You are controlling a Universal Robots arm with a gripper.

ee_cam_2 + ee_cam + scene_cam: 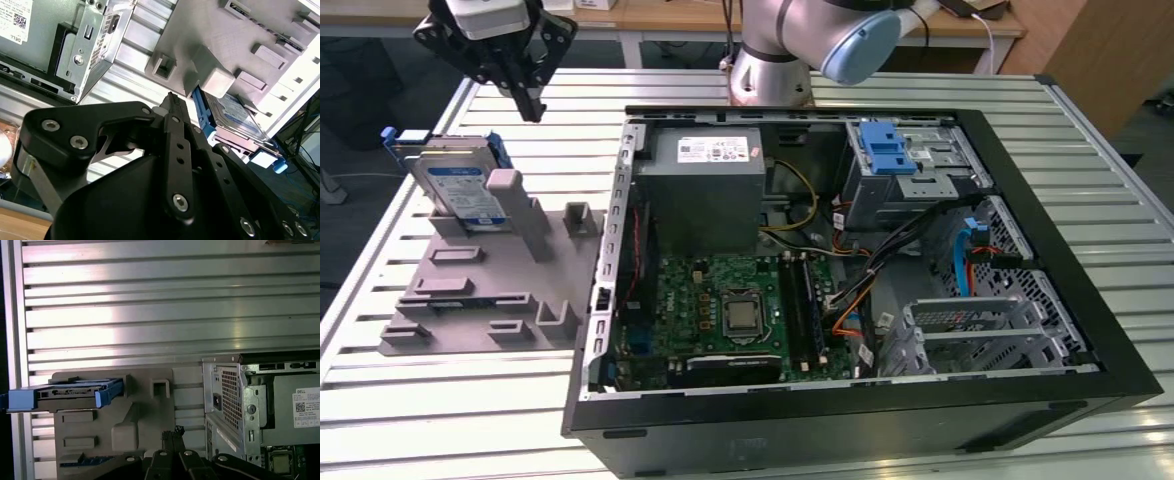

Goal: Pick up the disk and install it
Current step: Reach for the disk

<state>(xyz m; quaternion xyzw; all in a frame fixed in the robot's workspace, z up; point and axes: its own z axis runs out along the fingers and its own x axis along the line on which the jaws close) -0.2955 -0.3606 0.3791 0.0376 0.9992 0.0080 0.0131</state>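
Observation:
The disk [458,192] is a silver drive with a white-and-blue label and blue rails. It stands on edge in a slot at the far end of the grey holder [474,290], at the exterior view's left. My gripper [530,108] hangs above and behind it, a little toward the open computer case, apart from the disk. Its black fingers meet at the tips with nothing between them. The second wrist view looks past the fingertips [171,101] to the disk [234,116]. In the first wrist view the disk [70,393] shows edge-on beyond the gripper [173,433].
The open black computer case [1067,240] lies on the slatted metal table [440,400]. Inside are the grey power-supply box [707,190], the motherboard [727,310], loose cables, and a metal drive cage with a blue latch [891,150]. The arm's base [781,50] stands behind the case.

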